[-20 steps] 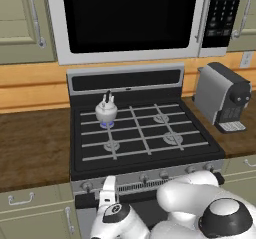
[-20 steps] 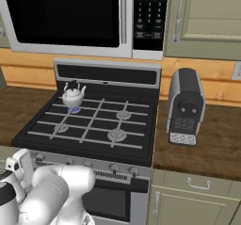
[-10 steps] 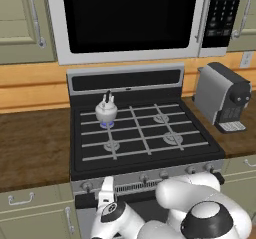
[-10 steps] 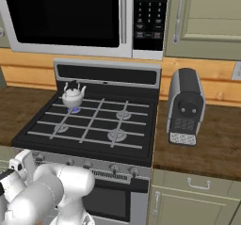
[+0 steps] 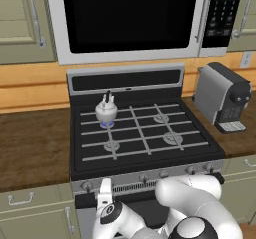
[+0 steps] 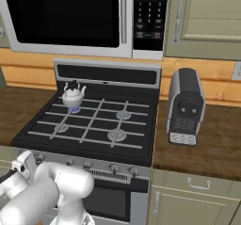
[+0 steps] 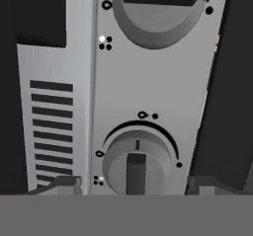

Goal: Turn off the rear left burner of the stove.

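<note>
Grey knob (image 7: 136, 162) between wide, untouching jaws

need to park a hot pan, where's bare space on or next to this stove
Bare wood counter lies left of the stove. Three unlit burners are free. The kettle sits on the rear left burner, which glows blue. To the right, the coffee machine stands on the counter, leaving bare space to its right and in front. The hand works low at the front knobs.
</note>
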Robot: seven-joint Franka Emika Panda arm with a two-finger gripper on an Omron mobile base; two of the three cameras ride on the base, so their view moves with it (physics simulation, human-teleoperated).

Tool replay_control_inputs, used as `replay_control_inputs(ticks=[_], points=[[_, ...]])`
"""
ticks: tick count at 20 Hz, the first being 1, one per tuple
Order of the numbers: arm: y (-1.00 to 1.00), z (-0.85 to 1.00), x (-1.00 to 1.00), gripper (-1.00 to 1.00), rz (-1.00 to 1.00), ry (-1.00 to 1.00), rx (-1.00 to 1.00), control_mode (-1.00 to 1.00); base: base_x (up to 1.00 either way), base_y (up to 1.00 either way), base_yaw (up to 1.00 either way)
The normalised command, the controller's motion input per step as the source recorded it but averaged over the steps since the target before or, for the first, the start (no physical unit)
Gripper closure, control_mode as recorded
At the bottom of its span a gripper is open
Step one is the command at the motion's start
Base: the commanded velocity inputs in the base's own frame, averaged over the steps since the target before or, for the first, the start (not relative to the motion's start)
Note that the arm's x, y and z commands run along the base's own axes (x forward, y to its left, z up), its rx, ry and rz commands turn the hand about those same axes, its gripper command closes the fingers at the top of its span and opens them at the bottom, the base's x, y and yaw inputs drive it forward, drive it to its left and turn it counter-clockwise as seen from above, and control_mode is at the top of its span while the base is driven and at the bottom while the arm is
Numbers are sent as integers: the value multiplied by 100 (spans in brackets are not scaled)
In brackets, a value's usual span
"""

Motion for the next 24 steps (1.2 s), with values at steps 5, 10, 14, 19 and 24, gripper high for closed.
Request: replay_control_inputs(ticks=[5,10,14,19,24], points=[[27,-2,16,-100,2,-1,0,-100,0,0,0],[12,0,0,-100,3,0,0,-100,0,0,0],[0,0,0,-100,0,0,0,-100,0,0,0],[0,4,3,100,0,1,1,-100,0,0,0],[0,16,10,100,0,6,3,-100,0,0,0]])
